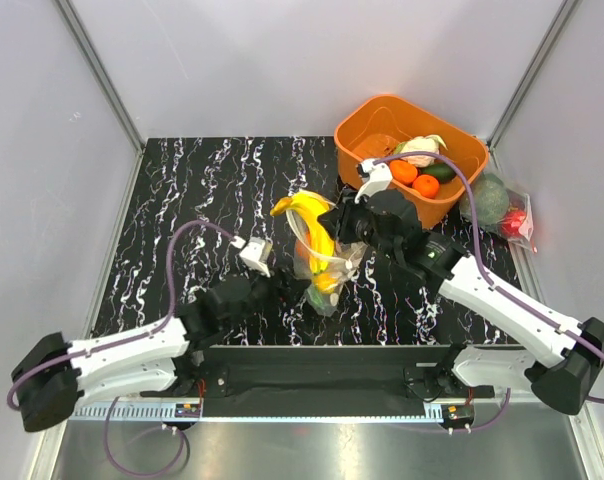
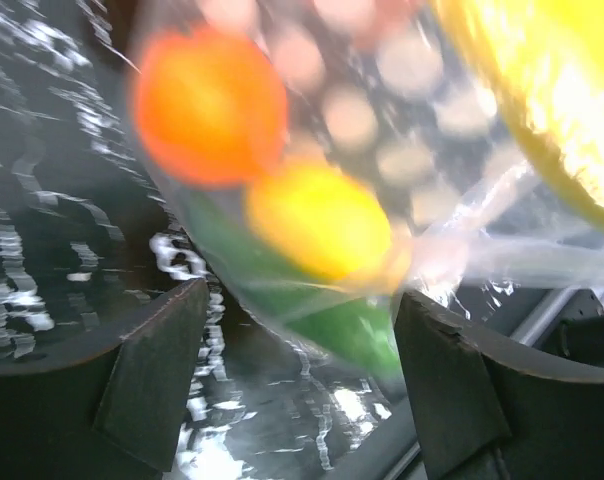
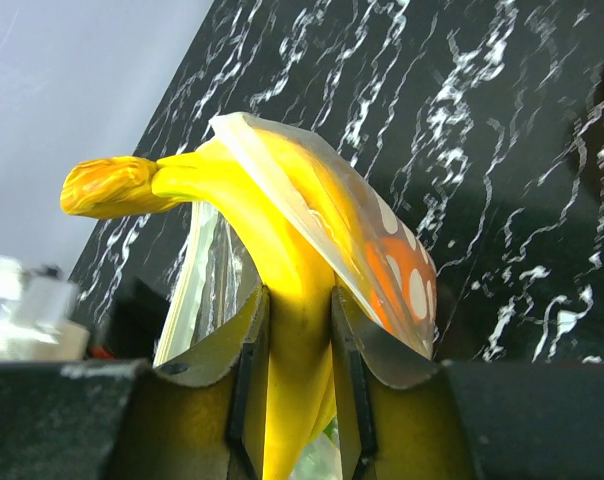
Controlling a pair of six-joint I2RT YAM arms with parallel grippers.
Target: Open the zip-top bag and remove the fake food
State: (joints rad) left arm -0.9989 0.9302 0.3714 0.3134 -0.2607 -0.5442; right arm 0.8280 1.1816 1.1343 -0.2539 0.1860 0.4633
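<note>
One banana [image 3: 207,180] stuck out of the zip-top bag [image 3: 397,270], pinched by the right gripper [image 3: 300,310]. We saw the left gripper [image 2: 300,340] gaping around the bag's bottom, gripping nothing.

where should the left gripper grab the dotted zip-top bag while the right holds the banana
Likely the zip-top bag's lower end, around the green piece under the yellow one, from the left: that end sits between the open left gripper's fingers, opposite the banana clamped in the right gripper.
</note>
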